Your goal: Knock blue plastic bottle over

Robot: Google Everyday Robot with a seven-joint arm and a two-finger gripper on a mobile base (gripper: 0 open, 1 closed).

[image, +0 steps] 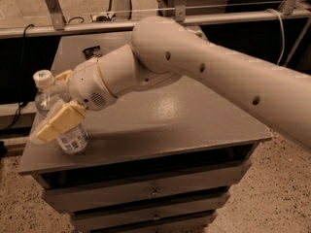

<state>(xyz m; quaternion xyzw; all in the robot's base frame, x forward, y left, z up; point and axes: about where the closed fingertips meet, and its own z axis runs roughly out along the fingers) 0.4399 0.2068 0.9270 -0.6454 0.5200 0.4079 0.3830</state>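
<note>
Fingers (60, 120) of the gripper (51, 105) stand spread apart at the far left of the desk (184, 125), one on each side of the blue plastic bottle (47, 98). The nearer, cream-coloured finger lies slantwise across the front of the bottle, just above its blue-and-white label, with its tip pointing down and to the left past the bottle's side. The other finger shows only as a short stub beside the bottle's neck, just right of the white cap. Whether either finger presses on the plastic cannot be told. The bottle stands on its base near the front left corner of the desk, with its cap leaning a little to the left.

Behind the bottle, towards the back edge, a small black packet (92, 51) lies flat, partly hidden by the rounded wrist (97, 86). From the wrist the thick pale arm (218, 72) runs up to a bend, then down to the right across the desk and out of view at the right edge. Under the desk top sit drawers (155, 193), and at the right the speckled floor (277, 188) shows
</note>
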